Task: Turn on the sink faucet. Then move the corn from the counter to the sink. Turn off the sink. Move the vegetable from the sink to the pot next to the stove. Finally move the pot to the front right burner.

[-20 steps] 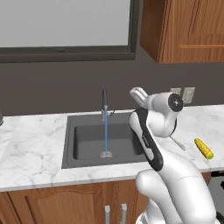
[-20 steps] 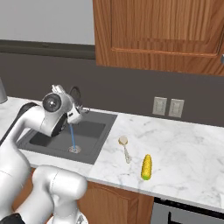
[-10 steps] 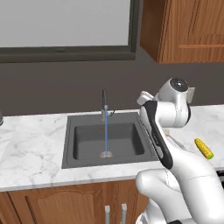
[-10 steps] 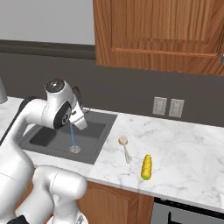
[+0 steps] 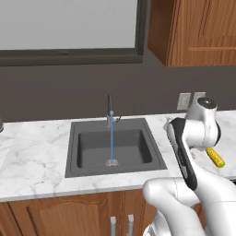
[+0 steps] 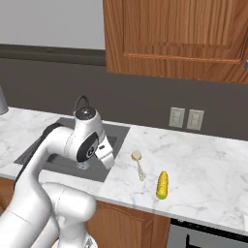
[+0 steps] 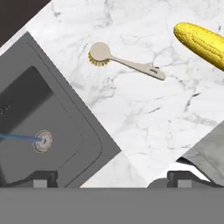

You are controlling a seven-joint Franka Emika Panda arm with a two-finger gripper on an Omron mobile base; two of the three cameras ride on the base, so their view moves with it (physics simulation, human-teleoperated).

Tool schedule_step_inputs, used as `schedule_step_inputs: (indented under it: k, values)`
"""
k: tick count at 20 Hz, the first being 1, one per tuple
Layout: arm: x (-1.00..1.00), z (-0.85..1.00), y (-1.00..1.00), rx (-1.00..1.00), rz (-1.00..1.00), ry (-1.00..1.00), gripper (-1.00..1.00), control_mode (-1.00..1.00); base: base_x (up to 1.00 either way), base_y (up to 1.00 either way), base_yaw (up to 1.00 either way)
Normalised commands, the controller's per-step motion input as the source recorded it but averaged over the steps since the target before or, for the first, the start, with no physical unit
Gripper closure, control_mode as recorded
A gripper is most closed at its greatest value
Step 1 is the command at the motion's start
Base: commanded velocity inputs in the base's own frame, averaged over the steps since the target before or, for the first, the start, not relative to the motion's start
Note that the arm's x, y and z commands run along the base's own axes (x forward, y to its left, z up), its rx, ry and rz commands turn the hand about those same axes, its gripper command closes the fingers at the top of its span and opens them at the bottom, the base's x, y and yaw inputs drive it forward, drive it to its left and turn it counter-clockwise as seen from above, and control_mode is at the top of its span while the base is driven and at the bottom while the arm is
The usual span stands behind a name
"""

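Water runs in a thin blue stream (image 5: 111,144) from the sink faucet (image 5: 109,109) into the dark sink (image 5: 138,148) and onto its round drain (image 7: 43,141). The yellow corn (image 6: 162,184) lies on the white marble counter (image 6: 208,169) to the right of the basin, and its cob (image 7: 201,41) reaches into the hand view's upper right. My gripper (image 7: 111,179) hangs open and empty above the counter just past the sink's right rim (image 7: 87,127), well short of the corn. From the right base camera, the gripper (image 6: 109,162) points down beside the basin's edge.
A small beige dish brush (image 7: 124,61) lies on the counter between the sink and the corn (image 5: 215,157); this brush (image 6: 139,162) is close to my hand. Two wall outlets (image 6: 186,118) sit on the dark backsplash. Wooden cabinets (image 6: 174,34) hang overhead.
My arm has swung from over the sink to the right, toward the counter by the brush. The water keeps running and the corn has not moved. The jaws stayed open.
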Motion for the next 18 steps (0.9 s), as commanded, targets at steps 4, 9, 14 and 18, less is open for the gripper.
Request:
schedule_step_inputs:
  k: [4,9,14,18]
  values:
    - [-0.31,-0.41,-0.78,-0.06,0.0,0.16,-1.0,-1.0,0.0,0.0,0.0]
    - [-0.14,-0.12,-0.59,-0.14,0.03,0.18,-1.0,-1.0,0.0,0.0,0.0]
    - [-0.03,-0.01,-0.44,-0.1,0.11,0.15,-1.0,-1.0,0.0,0.0,0.0]
    - [0.0,-0.09,-0.46,-0.05,0.21,0.11,-1.0,-1.0,0.0,0.0,0.0]
